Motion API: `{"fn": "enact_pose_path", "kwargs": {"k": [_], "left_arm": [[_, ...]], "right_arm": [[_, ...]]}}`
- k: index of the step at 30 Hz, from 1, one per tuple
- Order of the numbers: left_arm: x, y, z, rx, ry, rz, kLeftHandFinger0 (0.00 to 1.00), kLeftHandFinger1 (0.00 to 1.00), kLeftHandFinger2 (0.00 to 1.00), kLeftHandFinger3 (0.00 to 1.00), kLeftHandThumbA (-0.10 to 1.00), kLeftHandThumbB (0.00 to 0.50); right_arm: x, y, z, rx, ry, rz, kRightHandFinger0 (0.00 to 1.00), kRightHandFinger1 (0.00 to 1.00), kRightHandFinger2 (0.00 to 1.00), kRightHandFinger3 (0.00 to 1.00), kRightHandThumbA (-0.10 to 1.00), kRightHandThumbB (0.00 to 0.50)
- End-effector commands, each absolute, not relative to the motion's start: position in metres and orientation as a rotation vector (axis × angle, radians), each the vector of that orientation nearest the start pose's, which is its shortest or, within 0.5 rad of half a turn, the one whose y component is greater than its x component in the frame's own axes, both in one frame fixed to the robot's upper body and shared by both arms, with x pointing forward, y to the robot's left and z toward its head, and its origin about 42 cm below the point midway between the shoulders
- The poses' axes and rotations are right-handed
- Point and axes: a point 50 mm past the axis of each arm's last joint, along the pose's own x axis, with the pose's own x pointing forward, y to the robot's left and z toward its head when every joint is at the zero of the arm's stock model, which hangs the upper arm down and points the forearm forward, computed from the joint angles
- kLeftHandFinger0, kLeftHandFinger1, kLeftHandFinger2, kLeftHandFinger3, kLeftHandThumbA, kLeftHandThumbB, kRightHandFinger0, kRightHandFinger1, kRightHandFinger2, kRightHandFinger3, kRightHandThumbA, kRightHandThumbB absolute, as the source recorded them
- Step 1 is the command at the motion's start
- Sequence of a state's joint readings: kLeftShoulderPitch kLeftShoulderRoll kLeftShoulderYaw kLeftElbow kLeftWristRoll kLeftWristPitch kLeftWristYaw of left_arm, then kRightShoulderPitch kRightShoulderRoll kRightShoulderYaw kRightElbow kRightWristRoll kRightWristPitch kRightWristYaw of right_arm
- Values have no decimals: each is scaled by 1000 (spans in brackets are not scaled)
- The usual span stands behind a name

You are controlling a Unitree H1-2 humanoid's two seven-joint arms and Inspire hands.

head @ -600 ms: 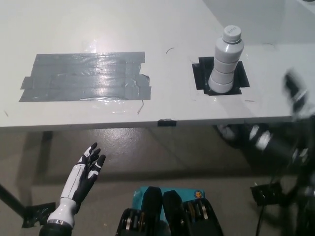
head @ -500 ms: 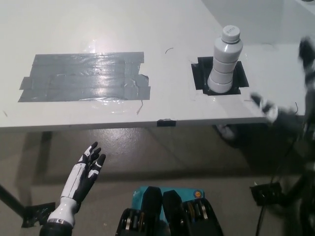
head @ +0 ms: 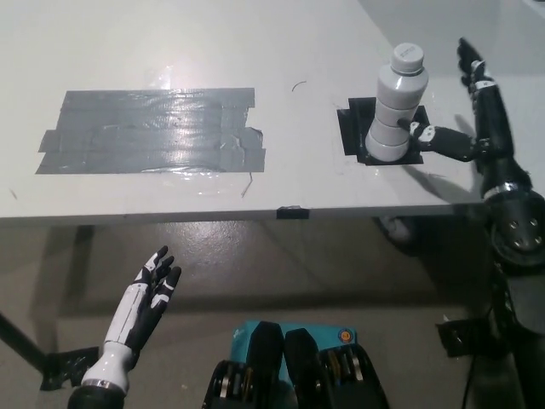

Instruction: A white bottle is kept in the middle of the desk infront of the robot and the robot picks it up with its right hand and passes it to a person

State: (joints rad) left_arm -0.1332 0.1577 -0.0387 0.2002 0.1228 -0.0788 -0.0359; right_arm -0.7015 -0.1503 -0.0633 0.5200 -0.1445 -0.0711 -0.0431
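Note:
A white ribbed bottle (head: 396, 108) with a grey cap stands upright on a black tape square (head: 352, 134) at the right of the white desk (head: 170, 43). My black right hand (head: 473, 128) is open just right of the bottle, fingers spread. One finger reaches to the bottle's lower side; the others point up and away beside it. I cannot tell whether that finger touches the bottle. My white left hand (head: 149, 298) rests open below the desk's front edge at the lower left.
A wide patch of grey tape (head: 149, 132) covers the desk's left middle. A small black mark (head: 290, 211) sits on the front edge. Brown floor shows below the desk.
My right arm has moved down and in from the right side of the desk, and the hand now stands next to the bottle. The bottle and my left hand have not moved.

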Motion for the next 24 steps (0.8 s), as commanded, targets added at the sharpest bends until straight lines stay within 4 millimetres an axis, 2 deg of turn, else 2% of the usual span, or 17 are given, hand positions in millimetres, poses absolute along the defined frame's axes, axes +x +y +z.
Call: {"fn": "enact_pose_path", "kwargs": {"k": [1, 4, 5, 8, 14, 16, 18, 20, 21, 22, 23, 24], "left_arm": [[333, 250, 101, 310, -77, -91, 1000, 1000, 1000, 1000, 897, 26], [333, 249, 102, 296, -76, -83, 1000, 1000, 1000, 1000, 864, 1], [334, 249, 103, 299, -75, -81, 1000, 1000, 1000, 1000, 859, 0], [335, 248, 104, 300, -75, -89, 1000, 1000, 1000, 1000, 870, 16], [336, 248, 105, 311, -84, -92, 1000, 1000, 1000, 1000, 905, 29], [339, 248, 108, 295, -93, -88, 1000, 1000, 1000, 1000, 866, 4], [338, 248, 109, 293, -95, -87, 1000, 1000, 1000, 1000, 848, 0], [338, 247, 110, 293, -94, -89, 1000, 1000, 1000, 1000, 850, 2], [340, 247, 111, 295, -95, -90, 1000, 1000, 1000, 1000, 860, 10], [340, 247, 111, 296, -95, -90, 1000, 1000, 1000, 1000, 871, 8], [340, 246, 111, 293, -98, -91, 1000, 1000, 1000, 1000, 872, 7], [340, 247, 112, 290, -99, -90, 1000, 1000, 1000, 1000, 869, 11]], "right_arm": [[520, -219, 256, -302, -221, -2, 1000, 1000, 1000, 1000, 966, 453], [529, -213, 255, -283, -206, 27, 1000, 1000, 1000, 1000, 945, 475], [533, -210, 254, -280, -199, 34, 1000, 1000, 1000, 1000, 945, 500], [541, -205, 253, -261, -181, 43, 1000, 1000, 1000, 1000, 918, 498], [557, -197, 256, -246, -140, 43, 1000, 1000, 1000, 1000, 946, 500], [566, -192, 262, -250, -110, 51, 1000, 1000, 1000, 1000, 950, 500], [570, -188, 263, -233, -94, 53, 1000, 1000, 1000, 1000, 953, 500], [574, -184, 268, -97, -83, 42, 1000, 1000, 1000, 1000, 864, 500], [576, -184, 271, -55, -80, 26, 1000, 1000, 1000, 1000, 766, 483], [577, -184, 272, -33, -72, 7, 1000, 1000, 1000, 1000, 752, 490], [579, -185, 273, 4, -38, -23, 845, 778, 819, 966, 505, 401], [581, -185, 273, -8, -5, -52, 374, 377, 470, 452, 194, 313]]}}
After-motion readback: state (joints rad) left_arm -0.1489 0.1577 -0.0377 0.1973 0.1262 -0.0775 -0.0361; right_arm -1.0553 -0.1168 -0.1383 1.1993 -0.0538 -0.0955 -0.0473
